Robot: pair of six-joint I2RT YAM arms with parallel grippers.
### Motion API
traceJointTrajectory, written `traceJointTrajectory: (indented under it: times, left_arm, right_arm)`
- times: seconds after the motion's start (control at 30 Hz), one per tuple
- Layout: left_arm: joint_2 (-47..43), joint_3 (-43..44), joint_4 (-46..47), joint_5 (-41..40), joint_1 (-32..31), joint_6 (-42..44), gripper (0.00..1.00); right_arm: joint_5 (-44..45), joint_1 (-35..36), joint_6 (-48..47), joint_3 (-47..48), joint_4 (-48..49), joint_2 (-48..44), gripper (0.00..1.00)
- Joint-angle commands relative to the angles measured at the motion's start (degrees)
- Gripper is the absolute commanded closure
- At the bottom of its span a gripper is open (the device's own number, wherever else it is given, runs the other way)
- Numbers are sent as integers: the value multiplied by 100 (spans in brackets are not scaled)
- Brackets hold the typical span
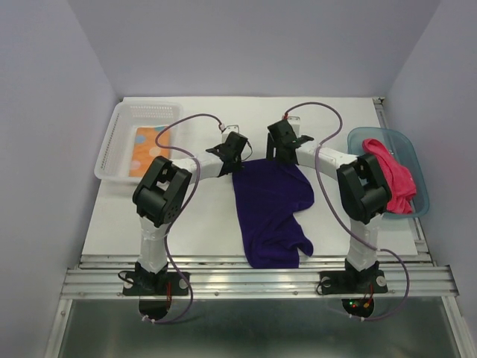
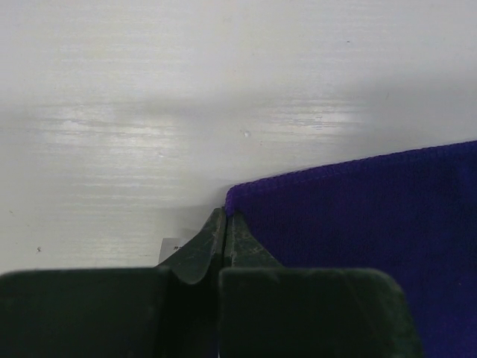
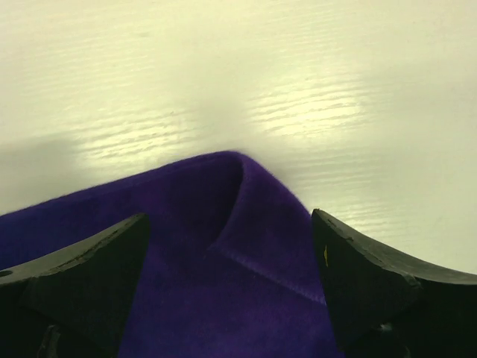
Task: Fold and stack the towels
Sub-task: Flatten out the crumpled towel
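1. The purple towel lies spread on the table between the two arms. Its near edge is uneven and reaches almost to the table's front edge.
2. The orange towel sits in the clear basket at the far left. The pink towel is bunched in the teal tub at the right. Neither is being handled.
3. The left hand is down at the purple towel's far left corner. Its fingers are pressed together with the very tip of the corner between them, so the grip looks thin.
4. The right hand is at the far right corner. Its fingers stand wide apart on either side of a raised, slightly curled bit of cloth and grip nothing yet.
5. The step in hand looks like taking both far corners of the first towel, ready for the first fold. No fold is made and nothing is stacked, so the task is near its start.
6. The next move calls for the right hand to close on its corner. Both hands would then lift together and carry the far edge toward the near edge, keeping it level.
7. The risk is that the left corner slips out of its shallow pinch, or that the ragged near edge gives a crooked fold.
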Motion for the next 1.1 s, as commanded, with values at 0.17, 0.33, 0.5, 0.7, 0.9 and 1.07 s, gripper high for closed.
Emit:
traceJointTrajectory:
  times: [0.17, 0.33, 0.5, 0.7, 0.9, 1.07]
  left_arm:
    - [-364, -153, 60, -332, 12, 95, 100]
    - [-408, -171, 33, -446, 20, 77, 100]
    - [-417, -171, 7, -526, 29, 77, 100]
    - [-426, -188, -11, -570, 29, 77, 100]
    - [-409, -162, -2, -517, 38, 103, 100]
    - [-373, -118, 33, -455, 38, 156, 100]
  right_arm:
    - [1087, -45, 151, 374, -650, 469, 6]
    - [1175, -133, 292, 154, -746, 399, 6]
    - [1394, -317, 423, -128, -851, 215, 6]
    - [1456, -677, 398, -462, -799, -172, 6]
    - [1421, -959, 63, -708, -623, -445, 5]
    - [1018, -1021, -384, -752, -334, -585, 5]
